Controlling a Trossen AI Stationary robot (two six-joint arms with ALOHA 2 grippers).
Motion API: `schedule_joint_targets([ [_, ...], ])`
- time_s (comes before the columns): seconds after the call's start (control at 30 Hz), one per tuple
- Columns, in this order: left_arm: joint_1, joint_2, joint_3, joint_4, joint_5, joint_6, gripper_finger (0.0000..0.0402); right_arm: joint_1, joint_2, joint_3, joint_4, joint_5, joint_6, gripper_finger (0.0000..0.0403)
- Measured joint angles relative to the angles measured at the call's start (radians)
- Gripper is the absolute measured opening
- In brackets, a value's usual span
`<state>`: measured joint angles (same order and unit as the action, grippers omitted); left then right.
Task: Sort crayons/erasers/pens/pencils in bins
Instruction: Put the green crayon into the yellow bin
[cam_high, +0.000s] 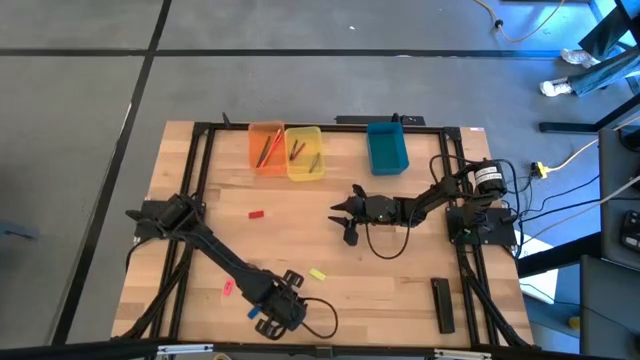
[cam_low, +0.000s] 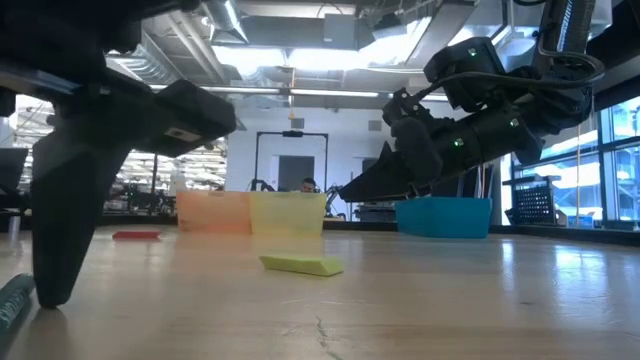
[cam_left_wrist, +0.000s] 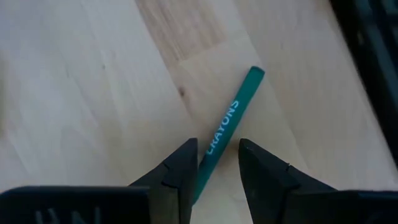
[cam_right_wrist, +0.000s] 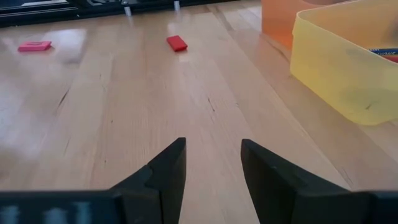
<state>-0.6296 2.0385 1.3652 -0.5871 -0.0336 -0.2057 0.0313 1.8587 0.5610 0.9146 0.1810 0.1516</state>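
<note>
1. High view: the left gripper (cam_high: 268, 313) is reaching down at the near edge of the table (cam_high: 330, 290), with a small blue eraser showing beside it. The right gripper (cam_high: 336, 209) is hovering mid-table, pointing toward the left side of the table, off to one side of the orange bin (cam_high: 265, 147) and the yellow bin (cam_high: 304, 152), which are sitting side by side and touching. A red eraser (cam_high: 257, 214), a yellow eraser (cam_high: 318, 273) and a pink eraser (cam_high: 227, 288) are lying loose on the wood; a long black bar (cam_high: 443, 304) is lying near the right arm's side.

2. Low view: the yellow eraser (cam_low: 301, 265) is lying flat in front of the bins, and the right gripper (cam_low: 345, 190) is hanging above the table, touching nothing.

3. Left wrist view: the left gripper (cam_left_wrist: 217, 163) is standing with its fingers (cam_left_wrist: 180, 171) narrowly parted, straddling the near end of a green crayon (cam_left_wrist: 231, 121) lying on the wood; whether they are pressing it is not clear.

4. Right wrist view: the right gripper (cam_right_wrist: 213, 163) is holding its fingers apart and empty, with the red eraser (cam_right_wrist: 176, 43) and the pink eraser (cam_right_wrist: 35, 46) well ahead and the yellow bin (cam_right_wrist: 348, 68) to one side.
</note>
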Motion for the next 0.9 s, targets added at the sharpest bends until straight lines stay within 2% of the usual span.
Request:
schedule_joint_targets([
  [0.17, 0.005, 0.002, 0.001, -0.016, -0.007, -0.010, 0.0097, 0.000, 0.000, 0.000, 0.000, 0.000, 0.000, 0.0157],
  [0.43, 0.029, 0.002, 0.001, -0.026, -0.004, -0.024, 0.0024, 0.000, 0.000, 0.000, 0.000, 0.000, 0.000, 0.0157],
  [0.57, 0.049, -0.011, -0.002, -0.055, -0.013, -0.029, 0.0005, 0.000, 0.000, 0.000, 0.000, 0.000, 0.000, 0.0157],
  [0.9, 0.145, -0.159, -0.006, -0.375, -0.311, -0.151, 0.0025, 0.000, 0.000, -0.001, 0.000, 0.001, 0.000, 0.0157],
])
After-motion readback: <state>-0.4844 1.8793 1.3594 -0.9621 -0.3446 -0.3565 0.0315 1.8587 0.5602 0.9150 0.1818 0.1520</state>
